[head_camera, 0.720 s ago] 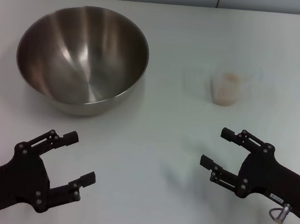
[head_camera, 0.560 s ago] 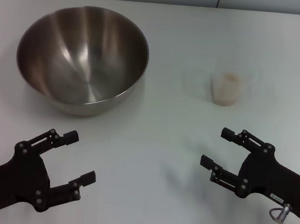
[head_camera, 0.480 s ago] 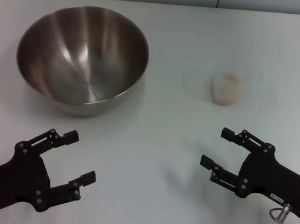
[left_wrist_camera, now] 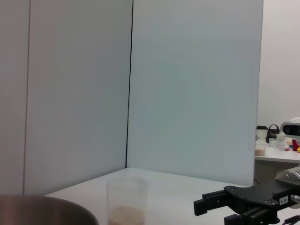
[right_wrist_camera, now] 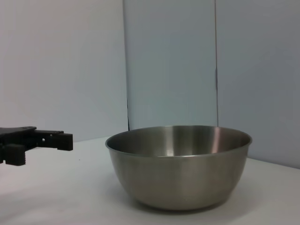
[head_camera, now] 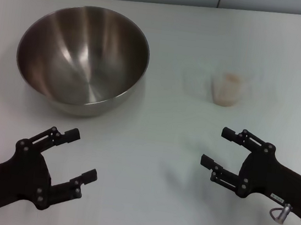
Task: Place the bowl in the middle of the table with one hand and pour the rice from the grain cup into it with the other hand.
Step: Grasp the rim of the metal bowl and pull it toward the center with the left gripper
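Head view
bowl (head_camera: 83,56): sitting upright on the table (head_camera: 158,141), far-left area, nothing showing inside it.
grain cup (head_camera: 227,89): standing upright to the right of the bowl, well apart from it; rice (head_camera: 227,95) is filling its lower part.
left gripper (head_camera: 75,155): hovering at the near-left edge, fingers spread wide, holding nothing, pointing right, past the near side of the bowl and clear of it.
right gripper (head_camera: 215,149): hovering at the near-right, fingers spread wide, holding nothing, nearer the robot than the grain cup and not touching it.

Left wrist view
bowl (left_wrist_camera: 44,211): only a strip of rim is showing at the frame edge.
grain cup (left_wrist_camera: 127,201): standing beyond the rim, clear wall, rice (left_wrist_camera: 126,215) lying low in it.
right gripper (left_wrist_camera: 220,211): showing farther off beside the cup, 2 fingers apart, gripping nothing.
own fingers: not showing here.

Right wrist view
bowl (right_wrist_camera: 178,164): sitting flat on the table (right_wrist_camera: 56,192), whole side and rim visible.
left gripper (right_wrist_camera: 40,145): black fingers poking in at the frame edge, apart from the bowl.
own fingers: not showing here.
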Available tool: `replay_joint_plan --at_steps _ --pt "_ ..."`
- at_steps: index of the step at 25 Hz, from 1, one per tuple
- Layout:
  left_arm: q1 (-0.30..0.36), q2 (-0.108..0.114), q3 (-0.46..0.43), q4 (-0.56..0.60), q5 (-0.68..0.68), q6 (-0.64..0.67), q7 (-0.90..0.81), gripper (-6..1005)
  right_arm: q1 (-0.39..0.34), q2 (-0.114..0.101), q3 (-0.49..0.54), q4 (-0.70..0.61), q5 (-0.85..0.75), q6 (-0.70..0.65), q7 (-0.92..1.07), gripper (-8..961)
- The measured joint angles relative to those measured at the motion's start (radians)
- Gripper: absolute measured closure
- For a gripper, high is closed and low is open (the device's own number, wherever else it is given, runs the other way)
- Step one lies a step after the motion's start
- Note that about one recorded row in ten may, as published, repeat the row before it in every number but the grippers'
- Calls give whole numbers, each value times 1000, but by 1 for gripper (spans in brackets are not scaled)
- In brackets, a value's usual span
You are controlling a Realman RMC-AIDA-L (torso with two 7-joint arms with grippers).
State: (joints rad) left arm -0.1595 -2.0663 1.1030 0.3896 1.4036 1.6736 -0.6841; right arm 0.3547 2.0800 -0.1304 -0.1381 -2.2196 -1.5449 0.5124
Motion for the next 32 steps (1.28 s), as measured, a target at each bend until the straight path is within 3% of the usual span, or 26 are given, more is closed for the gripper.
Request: replay_joint_plan --at_steps 32 --pt "-51 -2 -80 1 -43 -10 -46 184 14 -1 0 -1 3 5 0 191"
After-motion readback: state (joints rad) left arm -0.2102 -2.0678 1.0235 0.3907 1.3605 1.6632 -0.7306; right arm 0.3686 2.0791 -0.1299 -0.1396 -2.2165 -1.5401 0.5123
